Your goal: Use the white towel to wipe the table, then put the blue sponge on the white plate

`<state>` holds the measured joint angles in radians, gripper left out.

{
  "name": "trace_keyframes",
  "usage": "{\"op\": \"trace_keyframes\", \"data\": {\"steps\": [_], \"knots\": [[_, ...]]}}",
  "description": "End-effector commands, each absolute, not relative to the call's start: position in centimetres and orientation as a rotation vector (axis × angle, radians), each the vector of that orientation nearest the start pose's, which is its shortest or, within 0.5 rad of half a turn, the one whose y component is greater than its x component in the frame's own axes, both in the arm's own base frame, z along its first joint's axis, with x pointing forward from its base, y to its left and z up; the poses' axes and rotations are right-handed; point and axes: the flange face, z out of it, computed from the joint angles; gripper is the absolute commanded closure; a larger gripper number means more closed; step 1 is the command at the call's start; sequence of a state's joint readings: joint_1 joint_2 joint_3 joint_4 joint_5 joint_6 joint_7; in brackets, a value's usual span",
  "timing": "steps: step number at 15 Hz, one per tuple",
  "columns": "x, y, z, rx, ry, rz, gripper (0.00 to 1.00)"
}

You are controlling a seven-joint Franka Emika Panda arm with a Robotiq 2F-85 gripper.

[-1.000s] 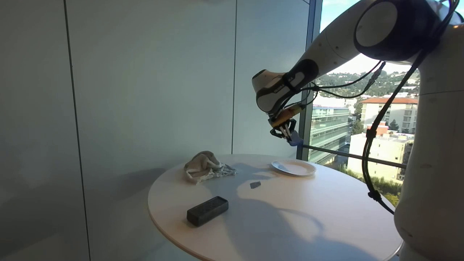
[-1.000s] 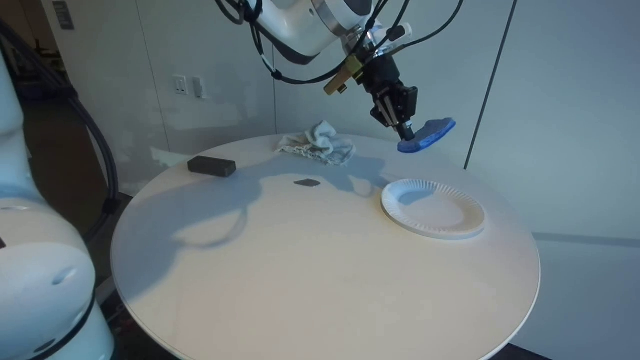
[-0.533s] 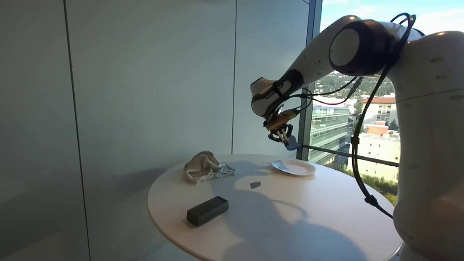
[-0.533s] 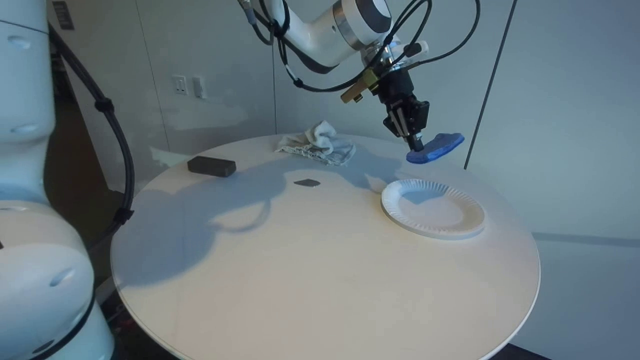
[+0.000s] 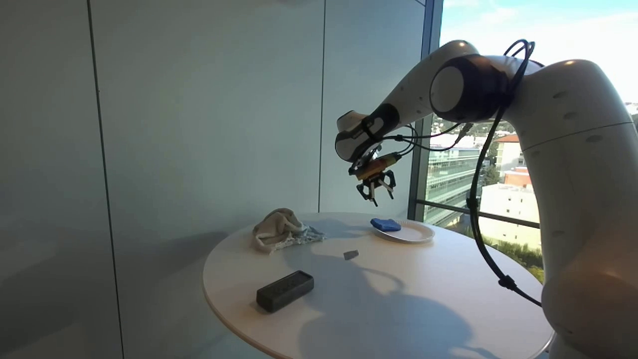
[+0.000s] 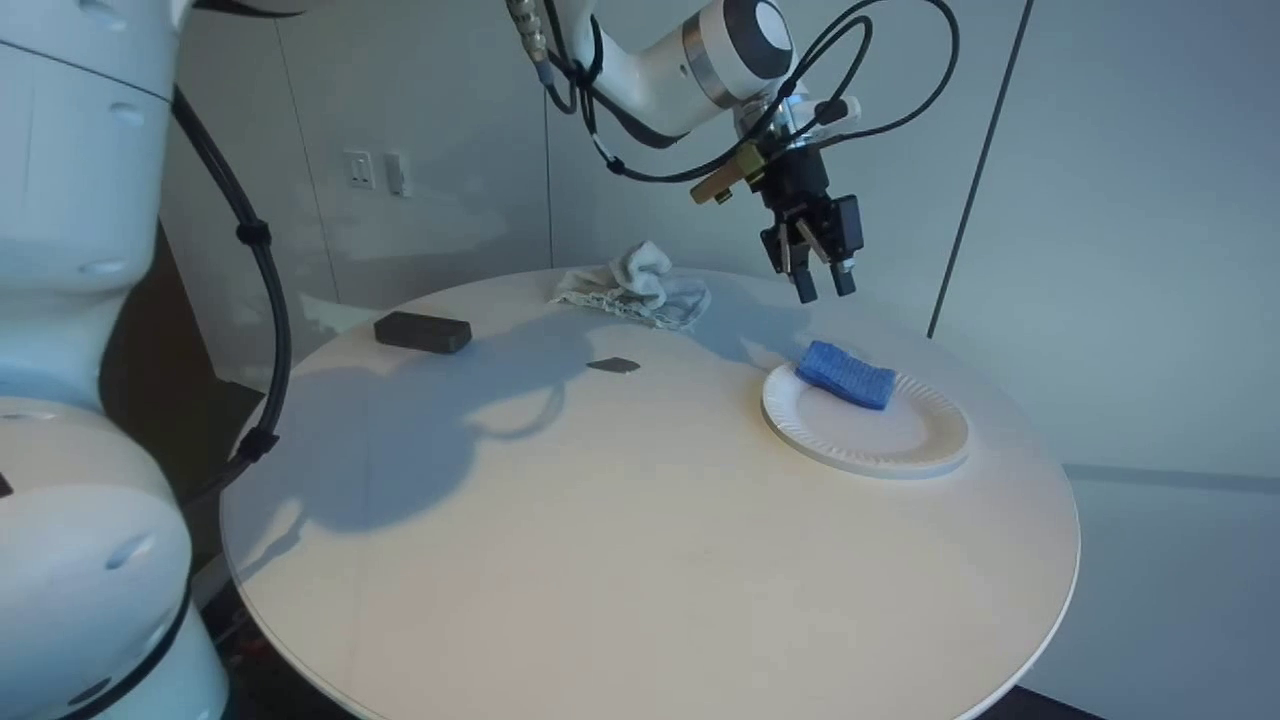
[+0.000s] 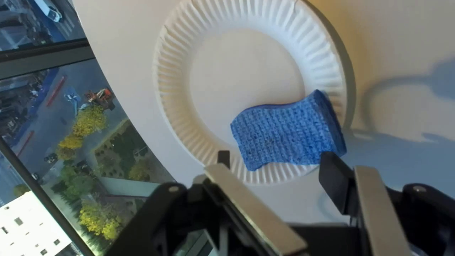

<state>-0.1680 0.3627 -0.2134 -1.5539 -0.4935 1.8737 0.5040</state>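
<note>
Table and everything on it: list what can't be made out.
Blue sponge: underside, hidden by its body in every view.
White plate: part of rim, cut off by wrist view's top edge.
Towel: inner folds, hidden by outer cloth, both exterior views.
Grey piece: too small to identify, both exterior views.
Table: edge partly cut off at bottom, both exterior views.

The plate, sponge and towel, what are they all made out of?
Plate: probably paper, dull white; its rim has pressed-in ridges.
Sponge: likely foam or cellulose, matte blue; its top looks bumpy.
Towel: some cloth, matte; it bunches in soft folds with a fringed edge. Cotton or not, I can't tell.
</note>
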Motion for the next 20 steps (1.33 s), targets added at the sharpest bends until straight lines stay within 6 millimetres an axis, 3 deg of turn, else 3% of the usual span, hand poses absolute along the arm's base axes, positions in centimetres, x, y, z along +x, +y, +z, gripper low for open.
{"op": "trace_keyframes", "data": {"steps": [1,5,7,10,12,14,15,16,18,20], "knots": [[62.3,-20.0,48.3,2.581,-0.720,0.087,0.03],[60.6,-10.9,51.3,2.757,-0.557,0.148,0.00],[57.9,-7.3,53.1,2.879,-0.534,0.097,0.00],[53.1,-4.0,55.8,3.051,-0.464,0.014,0.00],[49.2,-2.9,56.9,3.118,-0.454,-0.072,0.00],[46.6,-2.8,56.4,3.119,-0.503,-0.154,0.00],[46.0,-2.9,55.8,3.075,-0.555,-0.179,0.00],[48.2,-3.0,56.7,3.090,-0.512,-0.152,0.00],[46.6,-3.0,56.0,3.084,-0.528,-0.179,0.00],[46.4,-3.0,55.4,3.081,-0.534,-0.196,0.00]]}}
